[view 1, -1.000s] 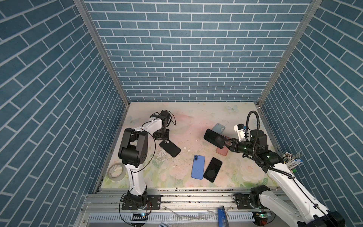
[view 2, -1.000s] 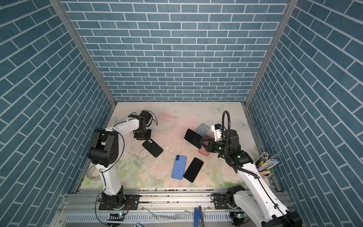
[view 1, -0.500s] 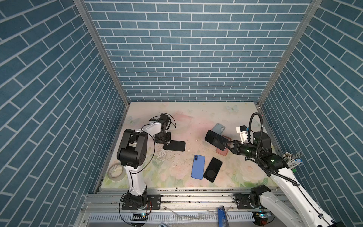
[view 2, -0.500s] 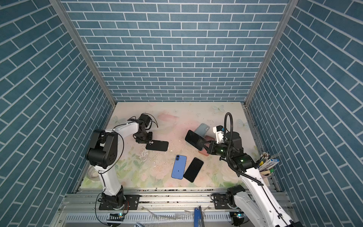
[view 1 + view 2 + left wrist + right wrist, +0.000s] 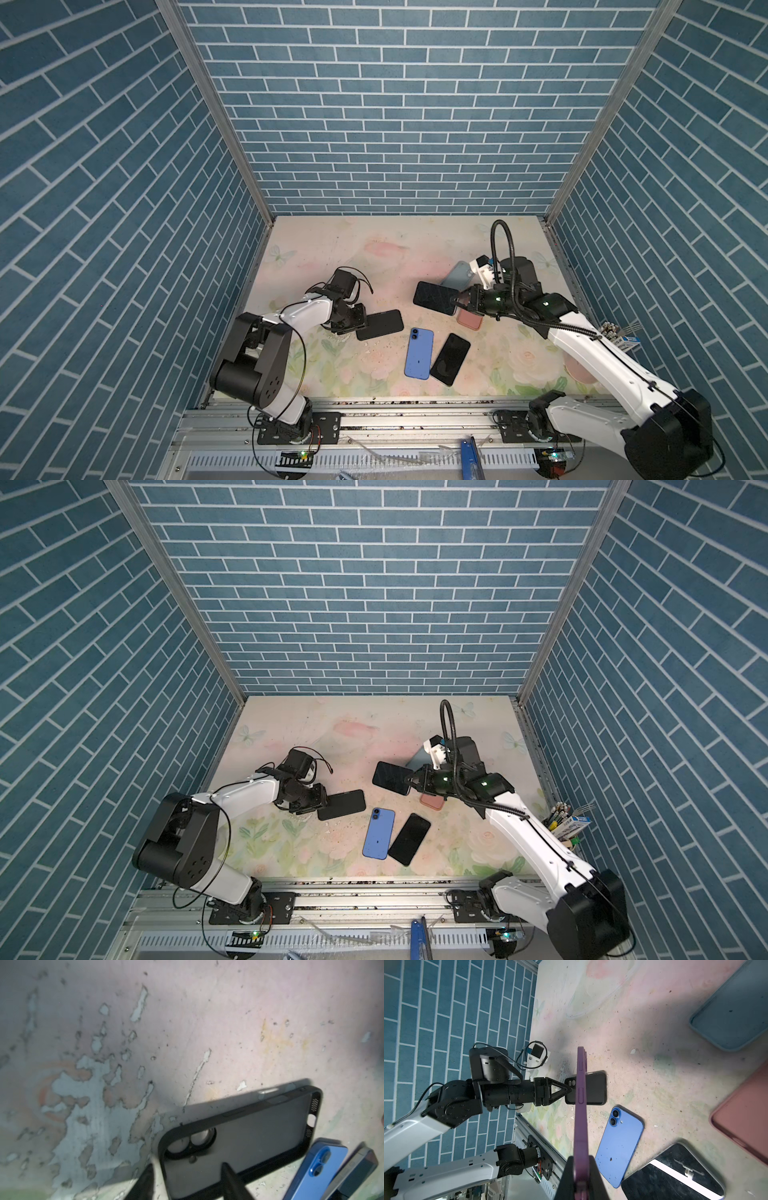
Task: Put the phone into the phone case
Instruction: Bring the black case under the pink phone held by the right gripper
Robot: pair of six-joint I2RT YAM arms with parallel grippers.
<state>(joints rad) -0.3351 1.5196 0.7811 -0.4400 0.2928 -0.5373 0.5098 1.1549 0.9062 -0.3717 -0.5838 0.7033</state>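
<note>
The right jaws clamp the phone (image 5: 434, 298); left jaws, apart, straddle the black case (image 5: 379, 324) centre-left: best pin it flat.

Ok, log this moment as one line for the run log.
left tool: open, straddling black case rim | right tool: shut on purple phone, raised | phone not yet cased
</note>
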